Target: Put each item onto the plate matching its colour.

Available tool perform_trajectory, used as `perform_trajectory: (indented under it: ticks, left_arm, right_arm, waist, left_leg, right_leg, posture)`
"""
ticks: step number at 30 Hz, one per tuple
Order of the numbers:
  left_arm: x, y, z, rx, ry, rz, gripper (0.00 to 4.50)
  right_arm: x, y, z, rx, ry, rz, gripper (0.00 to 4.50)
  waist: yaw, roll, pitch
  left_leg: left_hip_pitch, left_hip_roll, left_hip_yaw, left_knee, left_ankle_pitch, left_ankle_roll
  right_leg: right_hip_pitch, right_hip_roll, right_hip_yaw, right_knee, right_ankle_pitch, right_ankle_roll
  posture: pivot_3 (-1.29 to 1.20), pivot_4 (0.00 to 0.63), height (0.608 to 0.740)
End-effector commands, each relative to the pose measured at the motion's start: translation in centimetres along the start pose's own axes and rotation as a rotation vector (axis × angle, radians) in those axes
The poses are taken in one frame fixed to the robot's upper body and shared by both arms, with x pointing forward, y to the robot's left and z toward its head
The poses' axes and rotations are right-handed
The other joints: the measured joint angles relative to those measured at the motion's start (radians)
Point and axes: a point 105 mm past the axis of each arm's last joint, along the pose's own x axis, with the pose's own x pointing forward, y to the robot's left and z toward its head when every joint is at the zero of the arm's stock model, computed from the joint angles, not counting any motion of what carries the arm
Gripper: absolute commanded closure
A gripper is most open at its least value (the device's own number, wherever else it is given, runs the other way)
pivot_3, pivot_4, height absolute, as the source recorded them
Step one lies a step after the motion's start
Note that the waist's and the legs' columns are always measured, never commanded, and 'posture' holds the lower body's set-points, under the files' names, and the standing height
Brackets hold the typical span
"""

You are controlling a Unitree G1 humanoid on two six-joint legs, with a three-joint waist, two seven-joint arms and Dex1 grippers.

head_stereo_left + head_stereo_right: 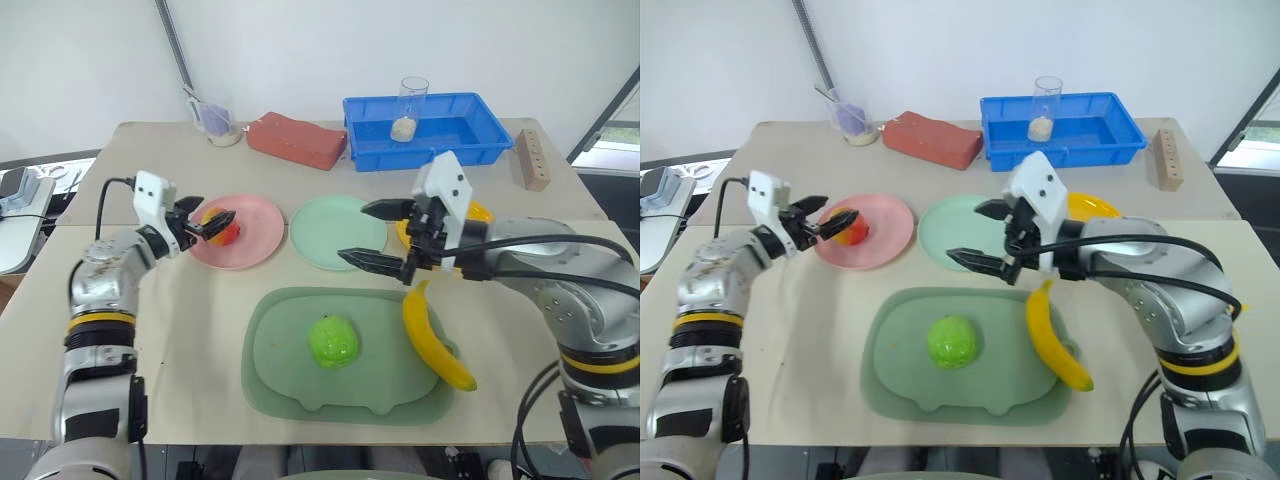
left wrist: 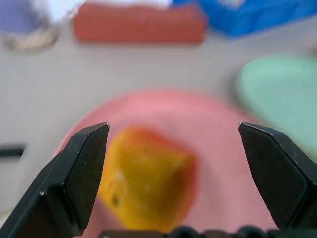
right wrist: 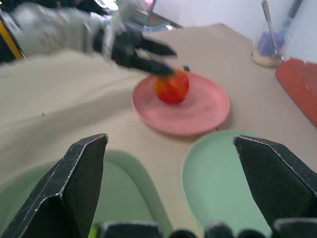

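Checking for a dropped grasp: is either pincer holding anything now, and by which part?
Nothing is held. The left pincer is open above the apple, which lies on the pink plate. The right pincer is open and empty.

Both pincers (image 1: 207, 225) (image 1: 378, 234) agape.

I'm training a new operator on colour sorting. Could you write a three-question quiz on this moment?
1. True or false: the apple-like ball lies on the pink plate.
2. Where is the green fruit? A) mint plate B) green tray C) blue bin
3. Fill in: the banana lies across the tray's ____ edge.

Key: 1 true; 2 B; 3 right.
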Motion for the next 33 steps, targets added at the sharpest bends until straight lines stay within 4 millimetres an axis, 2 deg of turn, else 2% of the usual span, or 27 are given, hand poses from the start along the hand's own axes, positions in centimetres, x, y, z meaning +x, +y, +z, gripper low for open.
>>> perform_trajectory:
  ticks: [1, 5, 8, 13, 19, 28, 33]
  left_arm:
    - [-0.4, -4.5, 4.0, 0.133, -0.047, -0.262, 0.05]
    - [-0.5, -9.5, 3.6, 0.372, 0.047, -0.571, 0.05]
    - [-1.0, -12.1, 2.7, 0.422, 0.103, -0.763, 0.05]
    - [-2.6, -15.7, -0.6, 0.56, 0.146, -1.068, 0.05]
    - [-2.8, -18.0, -3.2, 0.641, 0.077, -1.219, 0.05]
    - [-0.1, -20.4, -5.2, 0.681, 0.016, -1.265, 0.05]
    - [0.7, -20.5, -6.8, 0.713, 0.028, -1.246, 0.05]
  right_arm:
    - [-1.7, 0.3, 0.6, -0.054, -0.018, 0.01, 0.0]
    - [-2.7, 1.2, -0.2, -0.038, 0.003, 0.068, 0.0]
    - [-3.4, 2.0, -0.8, -0.045, 0.026, 0.108, 0.0]
    - [-4.6, 3.9, -1.0, 0.006, 0.03, 0.174, 0.0]
    - [-5.7, 5.9, -1.7, 0.022, 0.084, 0.222, 0.0]
    - [-6.3, 6.3, -2.8, 0.048, 0.124, 0.198, 0.0]
    - [-6.8, 6.5, -3.2, 0.059, 0.137, 0.188, 0.0]
  waist:
    - [0.003, 0.0, 0.0]
    - [0.004, 0.0, 0.0]
    - [0.002, 0.0, 0.001]
    - [-0.003, -0.001, 0.001]
    - [0.002, 0.0, 0.001]
    - [0.006, 0.001, 0.001]
    - [0.003, 0.001, 0.001]
  left_leg:
    - [0.0, 0.0, 0.0, 0.0, 0.0, 0.0]
    - [0.001, 0.0, 0.0, 0.0, 0.0, 0.0]
    - [0.001, 0.0, 0.001, 0.001, 0.0, 0.0]
    - [0.0, 0.0, 0.001, 0.002, 0.0, 0.0]
    - [-0.001, 0.0, 0.001, 0.005, 0.0, 0.0]
    - [-0.004, -0.001, 0.002, 0.014, -0.001, 0.001]
    - [-0.004, -0.001, 0.001, 0.014, -0.001, 0.001]
  right_leg:
    - [0.0, 0.0, 0.0, 0.0, -0.001, -0.002]
    - [0.001, 0.0, 0.0, -0.001, -0.004, -0.007]
    - [0.001, 0.0, 0.001, -0.001, -0.003, -0.008]
    - [0.0, 0.0, 0.003, -0.002, -0.003, -0.008]
    - [0.0, 0.0, 0.003, -0.002, -0.003, -0.009]
    - [0.002, -0.002, 0.003, -0.005, -0.003, -0.009]
    - [0.002, 0.0, 0.003, -0.003, -0.003, -0.008]
  posture:
    - [0.0, 0.15, 0.74]
    - [0.0, 0.15, 0.74]
    - [0.0, 0.15, 0.74]
    - [0.0, 0.15, 0.74]
    - [0.0, 0.15, 0.74]
    - [0.0, 0.15, 0.74]
    - [0.0, 0.15, 0.74]
